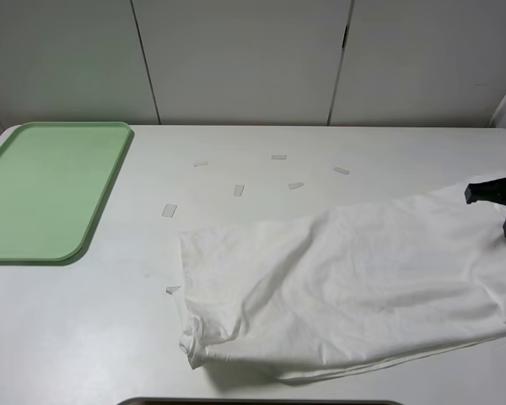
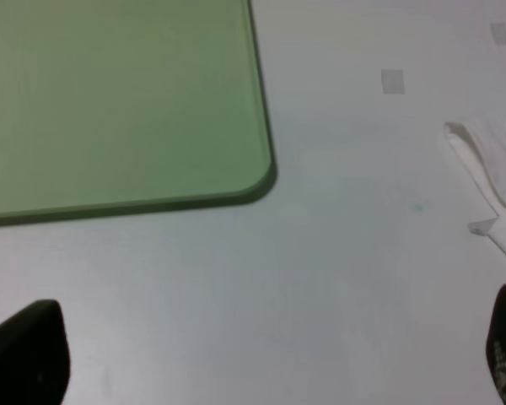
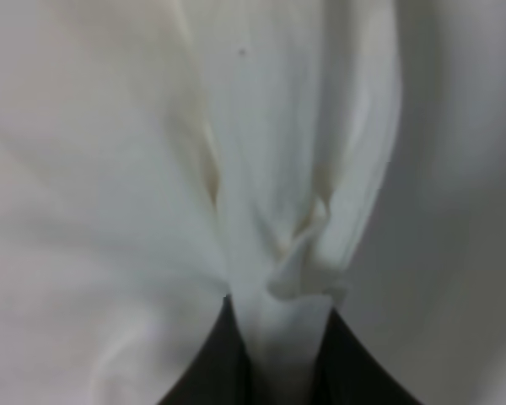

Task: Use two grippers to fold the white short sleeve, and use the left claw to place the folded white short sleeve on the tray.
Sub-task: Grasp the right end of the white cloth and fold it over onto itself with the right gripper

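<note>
Fold barely started, tray empty.
Right hand (image 3: pixel 278 337) pinches bunched shirt (image 1: pixel 346 287), lower right of frame; left hand (image 2: pixel 266 363) spread, holding nothing, over counter (image 2: pixel 337 278) by tray (image 1: pixel 42 190), upper left. Folding and placing both remain.

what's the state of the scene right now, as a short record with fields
garment: white short sleeve lies rumpled on the table, right of centre
tray: pale green tray at the far left, apart from the shirt, no shirt on it
left arm: left gripper open, holding nothing, over bare table near the tray's corner
right arm: right gripper shut on a bunched fold at the shirt's right end
other: small tape strips scattered on the table beyond the shirt
</note>
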Action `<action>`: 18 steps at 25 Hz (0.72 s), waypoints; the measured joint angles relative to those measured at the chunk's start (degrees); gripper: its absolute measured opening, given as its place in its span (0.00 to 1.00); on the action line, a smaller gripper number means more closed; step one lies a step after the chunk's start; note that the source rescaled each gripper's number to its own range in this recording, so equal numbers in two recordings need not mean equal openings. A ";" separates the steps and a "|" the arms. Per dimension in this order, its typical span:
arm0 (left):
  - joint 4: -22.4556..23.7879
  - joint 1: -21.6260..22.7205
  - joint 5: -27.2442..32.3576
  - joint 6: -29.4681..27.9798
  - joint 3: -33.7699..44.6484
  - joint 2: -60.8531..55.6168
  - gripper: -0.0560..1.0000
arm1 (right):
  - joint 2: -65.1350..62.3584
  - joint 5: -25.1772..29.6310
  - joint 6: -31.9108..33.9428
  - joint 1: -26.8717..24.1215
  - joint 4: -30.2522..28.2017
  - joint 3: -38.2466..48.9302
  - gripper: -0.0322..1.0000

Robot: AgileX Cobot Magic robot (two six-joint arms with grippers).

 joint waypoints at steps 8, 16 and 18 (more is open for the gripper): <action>0.00 0.00 0.00 0.00 0.00 0.00 1.00 | -3.13 6.77 0.78 13.21 3.08 0.00 0.11; 0.00 0.00 0.00 0.00 0.00 0.00 1.00 | -3.13 7.12 3.05 22.50 9.25 0.00 0.11; 0.00 0.00 0.00 0.00 0.00 0.00 1.00 | -2.86 6.56 3.15 22.92 10.36 0.00 0.11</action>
